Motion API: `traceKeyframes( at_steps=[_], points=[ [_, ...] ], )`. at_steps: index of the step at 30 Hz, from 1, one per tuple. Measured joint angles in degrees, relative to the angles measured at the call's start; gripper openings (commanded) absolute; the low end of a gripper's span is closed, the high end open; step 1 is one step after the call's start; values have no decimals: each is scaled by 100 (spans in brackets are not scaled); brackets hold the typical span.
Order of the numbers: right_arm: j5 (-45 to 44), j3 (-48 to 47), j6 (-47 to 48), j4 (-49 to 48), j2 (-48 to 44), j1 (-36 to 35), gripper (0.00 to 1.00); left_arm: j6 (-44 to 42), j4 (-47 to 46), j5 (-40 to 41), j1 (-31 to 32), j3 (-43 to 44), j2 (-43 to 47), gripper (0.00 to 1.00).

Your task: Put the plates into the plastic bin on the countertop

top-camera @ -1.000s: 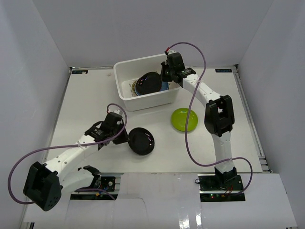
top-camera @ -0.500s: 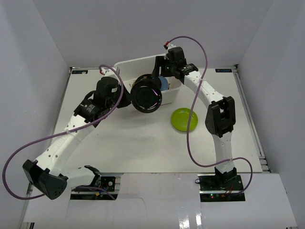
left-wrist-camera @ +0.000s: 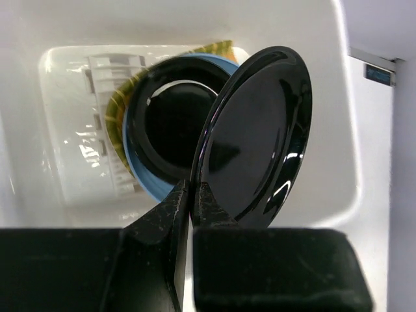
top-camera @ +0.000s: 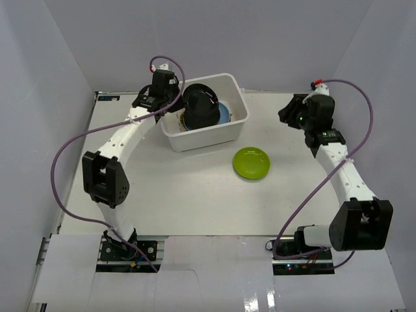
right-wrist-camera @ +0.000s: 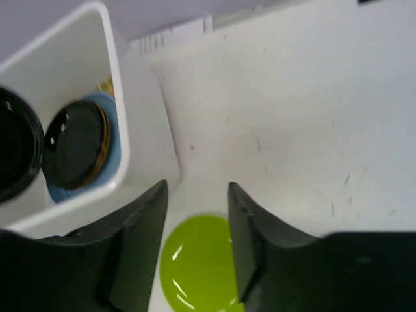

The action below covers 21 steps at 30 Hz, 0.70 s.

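Observation:
The white plastic bin [top-camera: 231,129] stands at the back of the countertop [top-camera: 162,188]. My left gripper [left-wrist-camera: 193,188] is shut on the rim of a glossy black plate [left-wrist-camera: 257,136], holding it tilted on edge over the bin [left-wrist-camera: 328,110]. From above, that plate [top-camera: 200,107] hides the middle of the bin's inside. Under it lie another black plate [left-wrist-camera: 170,127], a light blue plate [left-wrist-camera: 140,170] and a straw-yellow plate [left-wrist-camera: 118,107]. A lime green plate [top-camera: 251,162] lies flat on the countertop in front of the bin. My right gripper [right-wrist-camera: 197,195] hangs open and empty above the countertop, right of the bin [right-wrist-camera: 140,140].
Pale grey walls close in the left, back and right. A metal edge strip [top-camera: 338,156] runs along the countertop's right side. Purple cables [top-camera: 62,162] loop off both arms.
The left arm carried the black plate from the near countertop up and back to over the bin. The right arm pulled out of the bin to the right, its jaws now open.

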State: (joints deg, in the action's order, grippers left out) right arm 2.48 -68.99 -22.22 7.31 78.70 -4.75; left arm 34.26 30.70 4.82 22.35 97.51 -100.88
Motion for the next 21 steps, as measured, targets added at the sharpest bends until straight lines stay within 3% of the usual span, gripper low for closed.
traceKeyframes(
  at_steps=[3, 6, 14, 15, 16, 19, 20, 21],
  points=[
    [101, 1196, -39, -155, -509, -85, 66, 4, -55, -98, -173, 382, -706, 0],
    [184, 2138, -66, -188, -601, -168, 71, -2, -63, -146, -262, 680, -1252, 0],
    [643, 3508, -203, -514, -590, -164, 69, -59, -111, -208, -352, 905, -1978, 4],
    [713, 3593, -245, -612, -573, -164, 66, -61, -129, -227, -361, 903, -2015, 9],
    [778, 3661, -289, -695, -533, -164, 65, -63, -149, -234, -376, 903, -2035, 25],
    [866, 3720, -417, -984, -256, -164, 59, -173, -201, -205, -411, 892, -2041, 53],
    [868, 3720, -470, -1095, -131, -164, 57, -203, -216, -197, -415, 870, -2041, 71],
    [866, 3724, -535, -1213, 4, -164, 55, -258, -234, -186, -417, 844, -2037, 79]
  ],
)
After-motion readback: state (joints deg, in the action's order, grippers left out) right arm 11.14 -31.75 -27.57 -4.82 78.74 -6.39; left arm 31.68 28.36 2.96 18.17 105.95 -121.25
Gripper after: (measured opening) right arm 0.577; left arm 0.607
